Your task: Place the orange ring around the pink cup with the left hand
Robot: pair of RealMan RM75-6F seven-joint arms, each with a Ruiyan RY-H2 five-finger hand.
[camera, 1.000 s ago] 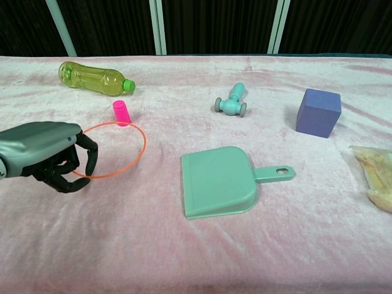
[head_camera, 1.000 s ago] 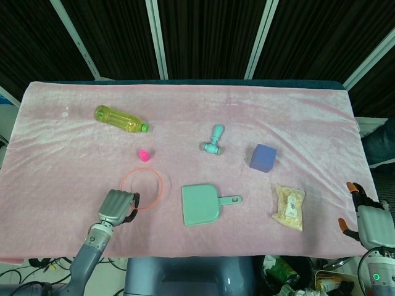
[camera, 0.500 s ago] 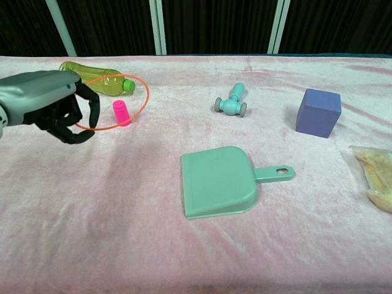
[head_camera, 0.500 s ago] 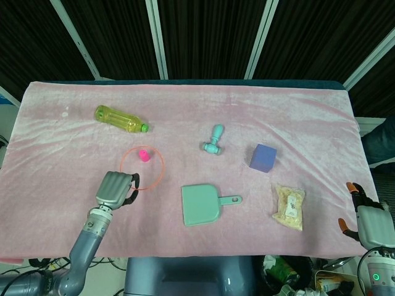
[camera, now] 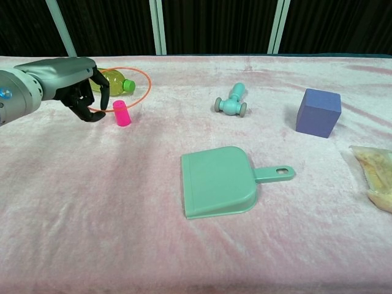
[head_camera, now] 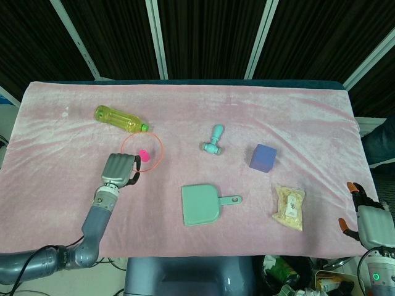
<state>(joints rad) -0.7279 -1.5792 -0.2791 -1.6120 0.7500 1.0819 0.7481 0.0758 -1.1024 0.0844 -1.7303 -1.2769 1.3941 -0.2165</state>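
Our left hand (camera: 64, 82) grips the orange ring (camera: 133, 76) by its near-left edge, fingers curled around the thin hoop and holding it above the pink cloth (head_camera: 308, 117). From the head camera, the ring (head_camera: 154, 140) encircles the pink cup (head_camera: 142, 154), though it is raised and has not been set down; from the chest camera it hangs tilted, its near edge passing just over the top of the cup (camera: 122, 113) and its far part overlapping the cap of the yellow bottle (camera: 113, 78). The cup stands upright on the cloth, just right of our left hand (head_camera: 118, 168).

Our right hand (head_camera: 369, 223) rests off the near-right corner of the table, seen only by the head camera; its orange-tipped fingers look spread and it holds nothing.

The bottle (head_camera: 120, 119) lies on its side at the far left, green cap pointing right. A teal dustpan (camera: 220, 180) sits near the middle of the table, handle to the right. Beyond it lies a small teal toy hammer. To the right stands a blue cube (camera: 318, 112), and nearer to us, at the right edge, a clear bag of snacks (head_camera: 289, 207).
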